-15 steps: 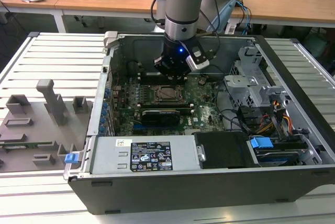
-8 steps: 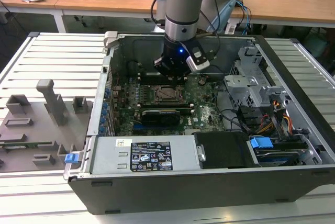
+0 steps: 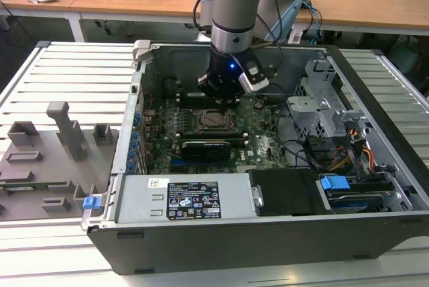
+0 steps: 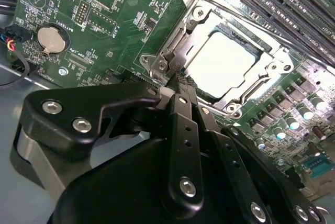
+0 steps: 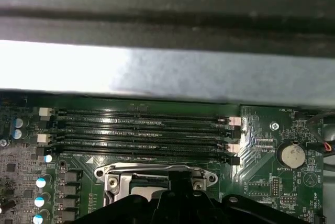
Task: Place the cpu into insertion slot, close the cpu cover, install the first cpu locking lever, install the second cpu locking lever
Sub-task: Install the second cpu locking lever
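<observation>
- One robot arm is seen in the exterior view reaching down into an open computer case (image 3: 268,233), with its hand (image 3: 224,96) parked low over the green board (image 3: 261,141), right at the far edge of the socket.
- In the second wrist view the hand (image 4: 178,80) is shown with its black fingers (image 4: 184,130) drawn together into a narrow tip, pretty much closed up. That tip is pressed against the corner of the cpu cover (image 4: 277,69); whether a thin lever wire is actually pinched there can't be told.
- The cpu (image 4: 227,64) is already seated in the insertion slot (image 4: 256,51), its pale face glaring bright through the cover's window.
- The cpu cover is laid flat over the chip, so that step looks done.
- A round coin battery (image 4: 52,40) is spotted on the board, well off to the side of the socket.
- In the first wrist view the long black memory slots (image 5: 141,135) are lined up just beyond the cover frame (image 5: 157,170), and the same battery (image 5: 291,156) is visible near the board's edge.
- Back in the exterior view, grey fixture blocks (image 3: 67,129) are left sitting on the slatted bench (image 3: 74,72) at the exterior view's left, right beside the case.
</observation>
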`<move>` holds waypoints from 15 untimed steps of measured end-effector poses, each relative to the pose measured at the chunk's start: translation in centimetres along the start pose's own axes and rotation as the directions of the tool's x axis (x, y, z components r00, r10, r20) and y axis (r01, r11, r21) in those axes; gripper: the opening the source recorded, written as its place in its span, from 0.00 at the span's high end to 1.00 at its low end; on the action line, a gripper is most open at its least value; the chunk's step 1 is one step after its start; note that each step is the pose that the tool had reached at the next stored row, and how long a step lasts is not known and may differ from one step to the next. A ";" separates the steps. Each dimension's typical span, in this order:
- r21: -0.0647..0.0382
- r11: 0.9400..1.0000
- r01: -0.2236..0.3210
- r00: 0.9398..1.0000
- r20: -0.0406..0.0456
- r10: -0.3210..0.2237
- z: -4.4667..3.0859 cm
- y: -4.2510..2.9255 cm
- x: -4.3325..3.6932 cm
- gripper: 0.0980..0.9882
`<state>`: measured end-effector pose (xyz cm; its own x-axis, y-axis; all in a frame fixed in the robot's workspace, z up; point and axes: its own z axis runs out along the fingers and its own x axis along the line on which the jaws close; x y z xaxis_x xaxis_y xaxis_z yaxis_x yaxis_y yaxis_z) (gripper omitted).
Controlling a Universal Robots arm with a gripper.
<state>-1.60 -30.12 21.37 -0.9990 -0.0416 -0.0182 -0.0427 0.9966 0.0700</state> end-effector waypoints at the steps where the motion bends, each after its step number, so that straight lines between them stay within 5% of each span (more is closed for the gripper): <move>1: 0.000 1.000 0.000 1.000 0.000 0.000 -0.24 0.02 -0.01 0.99; 4: 0.000 1.000 0.000 1.000 0.000 0.000 -1.03 0.04 -0.02 0.99; 15: 0.002 1.000 0.000 1.000 0.000 0.000 -1.09 -1.00 0.03 0.99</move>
<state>-1.60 -31.20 22.39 -0.9990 -0.0415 -0.0181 -0.0426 0.9968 0.0675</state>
